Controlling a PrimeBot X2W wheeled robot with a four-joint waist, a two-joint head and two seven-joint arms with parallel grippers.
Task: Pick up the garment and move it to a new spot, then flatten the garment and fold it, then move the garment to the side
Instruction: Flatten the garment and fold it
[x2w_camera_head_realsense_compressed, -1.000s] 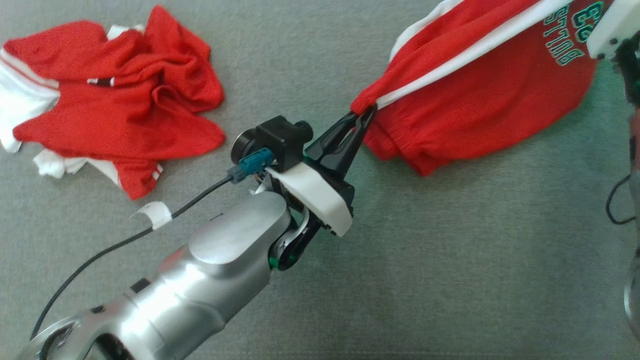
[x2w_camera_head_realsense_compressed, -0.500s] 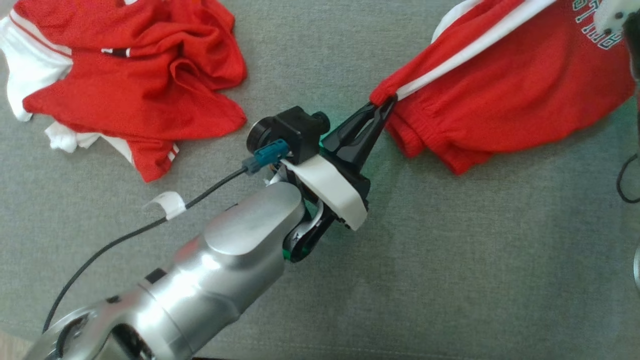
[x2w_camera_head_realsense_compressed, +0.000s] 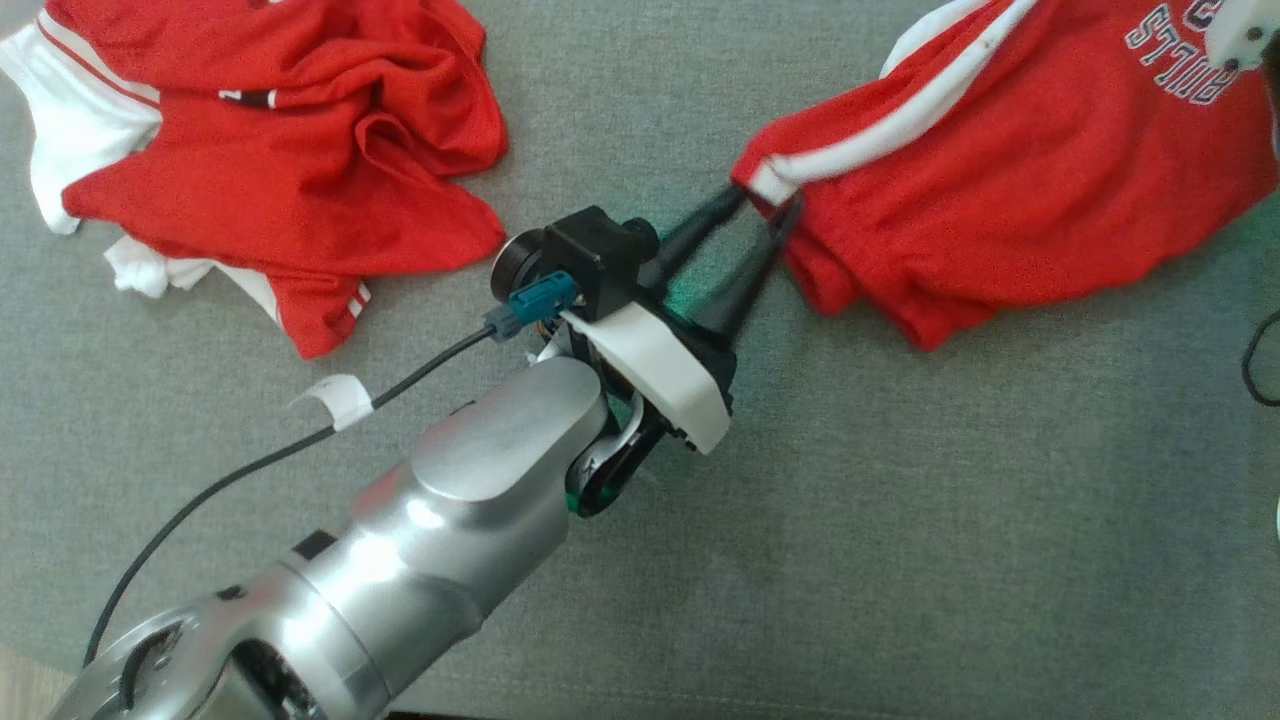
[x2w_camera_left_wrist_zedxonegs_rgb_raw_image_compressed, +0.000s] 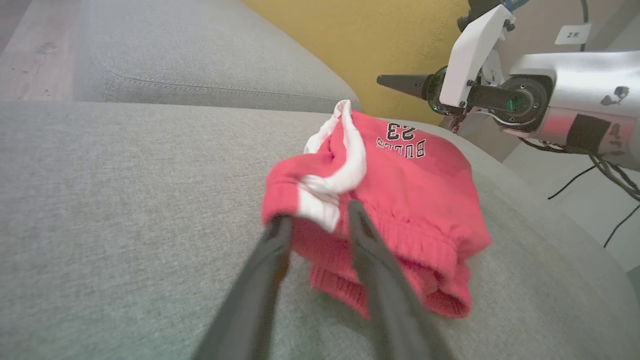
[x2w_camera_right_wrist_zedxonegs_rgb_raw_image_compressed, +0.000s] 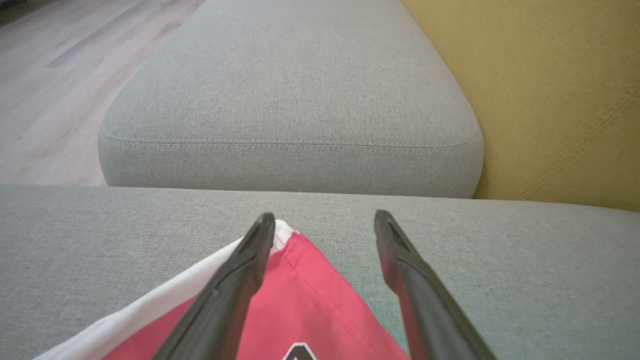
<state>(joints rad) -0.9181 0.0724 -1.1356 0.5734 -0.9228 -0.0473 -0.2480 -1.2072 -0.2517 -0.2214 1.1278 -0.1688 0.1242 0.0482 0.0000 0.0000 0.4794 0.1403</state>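
Observation:
The garment (x2w_camera_head_realsense_compressed: 1000, 190) is a pair of red shorts with a white side stripe and a "BULLS 23" print, lying slack on the grey cushion (x2w_camera_head_realsense_compressed: 900, 500). My left gripper (x2w_camera_head_realsense_compressed: 762, 200) is open, its fingertips straddling the white-striped waistband corner. In the left wrist view that corner (x2w_camera_left_wrist_zedxonegs_rgb_raw_image_compressed: 320, 200) sits between the parted fingers (x2w_camera_left_wrist_zedxonegs_rgb_raw_image_compressed: 272, 260). My right gripper (x2w_camera_right_wrist_zedxonegs_rgb_raw_image_compressed: 325, 216) is open over the garment's far hem corner (x2w_camera_right_wrist_zedxonegs_rgb_raw_image_compressed: 300, 290), which rests on the cushion beneath it. Its white housing (x2w_camera_head_realsense_compressed: 1238, 38) is at the top right of the head view.
A second red-and-white garment (x2w_camera_head_realsense_compressed: 260, 150) lies crumpled at the upper left of the cushion. Another grey cushion (x2w_camera_right_wrist_zedxonegs_rgb_raw_image_compressed: 290, 100) adjoins beyond a seam, with a yellow backrest (x2w_camera_right_wrist_zedxonegs_rgb_raw_image_compressed: 550, 100) and wooden floor (x2w_camera_right_wrist_zedxonegs_rgb_raw_image_compressed: 50, 75) around it. A black cable (x2w_camera_head_realsense_compressed: 250, 470) trails from my left wrist.
Both grippers have opened and let go of the garment. The stretched stripe has gone slack and the shorts have settled on the cushion. The camera has shifted a little.

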